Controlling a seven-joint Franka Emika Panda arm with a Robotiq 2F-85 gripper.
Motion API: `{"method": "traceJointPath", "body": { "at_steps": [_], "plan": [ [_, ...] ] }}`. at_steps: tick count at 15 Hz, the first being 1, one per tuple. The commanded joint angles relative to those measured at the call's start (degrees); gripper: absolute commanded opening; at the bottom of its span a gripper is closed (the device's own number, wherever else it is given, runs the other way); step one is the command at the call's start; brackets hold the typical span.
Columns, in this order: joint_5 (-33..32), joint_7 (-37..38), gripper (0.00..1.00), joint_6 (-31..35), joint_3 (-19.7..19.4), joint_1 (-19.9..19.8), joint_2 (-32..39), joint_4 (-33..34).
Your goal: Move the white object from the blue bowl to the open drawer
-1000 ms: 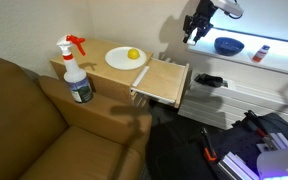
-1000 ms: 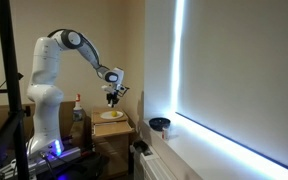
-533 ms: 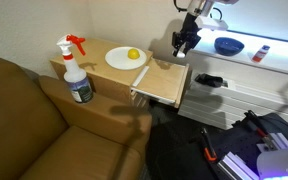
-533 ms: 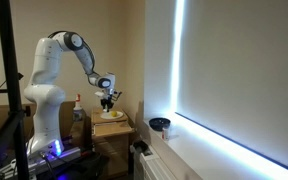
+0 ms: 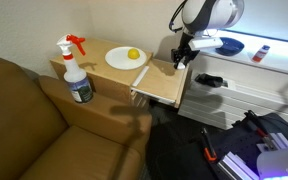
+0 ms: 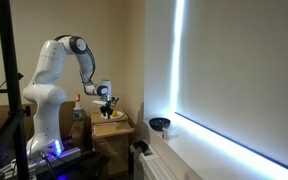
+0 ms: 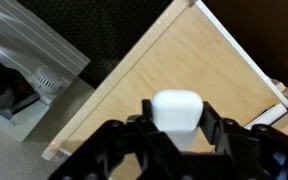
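In the wrist view my gripper [image 7: 177, 115] is shut on the white object [image 7: 178, 107], a small rounded white block held between the two black fingers. Below it lies the open drawer [image 7: 174, 60], light-tan wood with a flat bottom and low sides. In an exterior view the gripper [image 5: 180, 58] hangs just over the far end of the open drawer [image 5: 156, 84]. The blue bowl [image 5: 228, 46] sits on the white ledge behind the arm; it also shows in an exterior view [image 6: 160, 124]. The gripper shows small in that view [image 6: 106, 100].
A white plate [image 5: 124, 58] with a yellow fruit [image 5: 133, 54] stands on the cabinet top and a spray bottle [image 5: 77, 72] on the sofa's armrest. A brown sofa [image 5: 29, 125] is beside the cabinet. A black item [image 5: 210, 80] lies on the white radiator. A white radiator edge [image 7: 34, 50] flanks the drawer.
The arm has come down over the open drawer, carrying the white object.
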Motion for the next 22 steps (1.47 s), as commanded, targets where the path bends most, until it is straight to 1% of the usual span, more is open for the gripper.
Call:
{"method": "traceJointPath", "body": {
  "at_steps": [1,2,3,5,7,9,10,11,12,13,15,16,18,19,21,22],
  "plan": [
    [0.1,-0.6,0.24,0.0,0.7,-0.4,1.5,0.8],
    [-1.5,1.1,0.24,2.0,0.1,0.9,2.5,0.5],
    [-1.7,1.6,0.24,3.3,0.4,1.4,3.1,0.3],
    [-3.2,4.8,0.24,7.0,-0.1,4.1,5.2,1.1],
    [-7.4,9.4,0.24,11.4,-3.4,8.5,7.3,1.3],
    [-12.4,14.4,0.24,14.5,-9.2,14.7,9.9,2.0],
    [-12.3,15.6,0.24,14.4,-10.3,16.1,11.0,2.3],
    [-11.5,16.2,0.24,13.8,-10.5,16.7,11.8,2.7],
    [-10.3,14.0,0.49,13.1,-8.8,15.0,9.4,1.1],
    [-10.3,14.7,0.49,13.1,-9.5,16.0,10.4,1.5],
    [-10.2,15.0,0.49,13.2,-9.9,16.5,11.4,2.1],
    [-10.2,15.0,0.24,13.2,-10.0,16.5,11.6,2.3],
    [-7.6,13.3,0.24,13.6,-6.0,13.1,12.9,2.8],
    [-5.6,12.6,0.24,13.7,-3.2,11.2,13.3,3.2],
    [-3.6,11.5,0.24,14.6,-0.9,9.6,14.4,3.3],
    [-3.2,11.4,0.24,14.4,-0.7,9.6,14.9,3.6]
  ]
}}
